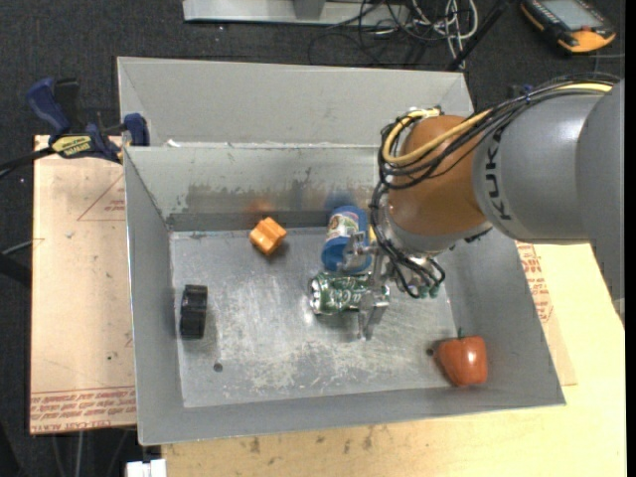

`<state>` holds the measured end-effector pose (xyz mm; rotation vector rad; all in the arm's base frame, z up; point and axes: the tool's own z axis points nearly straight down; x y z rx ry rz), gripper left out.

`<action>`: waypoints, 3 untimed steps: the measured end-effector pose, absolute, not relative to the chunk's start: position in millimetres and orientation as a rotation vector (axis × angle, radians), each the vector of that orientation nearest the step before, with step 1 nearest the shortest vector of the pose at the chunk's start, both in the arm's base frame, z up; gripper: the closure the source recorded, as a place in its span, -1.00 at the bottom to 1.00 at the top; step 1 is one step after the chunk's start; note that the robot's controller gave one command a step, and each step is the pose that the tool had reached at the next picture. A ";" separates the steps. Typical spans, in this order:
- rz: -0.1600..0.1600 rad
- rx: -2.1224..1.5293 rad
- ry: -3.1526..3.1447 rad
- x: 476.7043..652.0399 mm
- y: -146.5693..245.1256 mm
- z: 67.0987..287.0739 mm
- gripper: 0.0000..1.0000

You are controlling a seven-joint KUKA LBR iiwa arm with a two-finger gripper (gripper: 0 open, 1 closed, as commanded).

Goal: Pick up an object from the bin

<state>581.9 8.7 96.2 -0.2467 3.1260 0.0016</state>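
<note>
Five small things scattered across grey metal bin, with pincer low at mid-floor, just right of crumpled green-and-silver packet, touching it or nearly so. Impossible to tell whether pincer apart or together. Just behind packet, blue can; orange block, black roll and red apple-like fruit well apart. Likely risks: thin packet sliding aside or slipping free on lift; blue can nudged by wrist cabling.

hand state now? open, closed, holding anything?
Hand: cannot be told. It is down beside the green-and-silver crumpled thing in the middle of the bin.
</note>
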 end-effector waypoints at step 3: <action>0.000 -0.333 3.134 596.9 14.2 78.7 1.00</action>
